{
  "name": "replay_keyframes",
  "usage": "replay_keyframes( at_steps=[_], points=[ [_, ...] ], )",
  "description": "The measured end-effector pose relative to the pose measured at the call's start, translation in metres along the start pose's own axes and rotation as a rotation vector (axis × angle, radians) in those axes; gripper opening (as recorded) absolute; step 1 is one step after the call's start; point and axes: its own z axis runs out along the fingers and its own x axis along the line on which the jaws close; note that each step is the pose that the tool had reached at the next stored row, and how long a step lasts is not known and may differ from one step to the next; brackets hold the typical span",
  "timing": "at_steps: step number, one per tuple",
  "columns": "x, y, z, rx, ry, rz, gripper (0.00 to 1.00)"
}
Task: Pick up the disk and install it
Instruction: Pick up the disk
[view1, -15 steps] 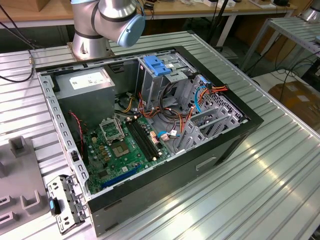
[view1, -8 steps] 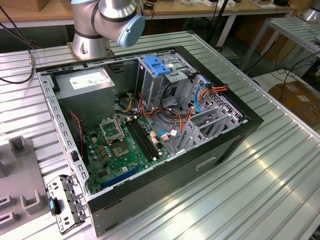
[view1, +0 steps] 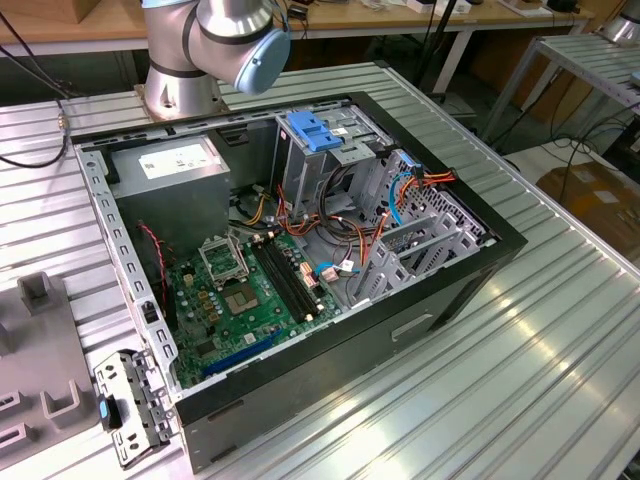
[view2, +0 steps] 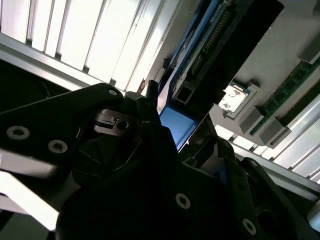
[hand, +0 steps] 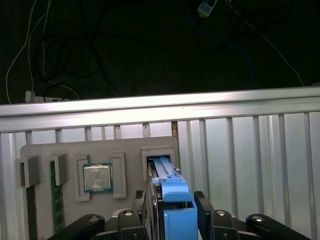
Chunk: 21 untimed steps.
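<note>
Looking through the first wrist view, you have the gripper (hand: 172, 199) down over the grey tray (hand: 130, 155), with the disk (hand: 177, 214) between its jaws. The disk stands on its edge in a slot at one end of the tray. One blue side rail faces the camera, and the far part of the disk sits down inside the slot. Your two fingers (hand: 141, 212) stand by the blue plastic on either side, still part open, so the hand is not yet clamped on the disk.

In the second wrist view you see the same pose from the side. The dark body and the green circuit board of the disk (view2: 217, 47) run away from the black gripper housing, with the blue rail along one edge.

On the tray, a processor chip (hand: 97, 177) sits in the pocket just beside the disk's slot. A memory stick (hand: 57, 197) lies in a groove near the tray's other end. The tray rests on the ribbed metal table (view1: 520, 380), close to one of its edges, and beyond that edge loose cables (hand: 60, 55) hang over dark ground.

In the exterior view your arm (view1: 215, 45) rises from its base at the far edge of the table. The open computer case (view1: 350, 345) lies on its side in the middle of the table, well apart from the tray with the disk, which is out of this view; the one at the exterior view's left is another, empty tray. Inside the case, near its far wall, a bright blue bracket (view1: 315, 130) tops the metal drive cage. A small metal plate (view1: 130, 400) lies on the table just beside the case's near corner.
</note>
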Motion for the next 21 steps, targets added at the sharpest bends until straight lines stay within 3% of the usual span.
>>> replay_keyframes(
  at_steps=[14, 16, 17, 21],
  points=[
    [-0.0016, 0.0001, 0.0017, -0.0003, 0.0002, 0.000, 0.51],
    [-0.0016, 0.0001, 0.0018, -0.0003, 0.0002, 0.000, 0.49],
    [-0.0016, 0.0001, 0.0018, -0.0003, 0.0002, 0.000, 0.42],
    [-0.0012, 0.0001, 0.0019, -0.0002, 0.0001, 0.000, 0.42]
  ],
)
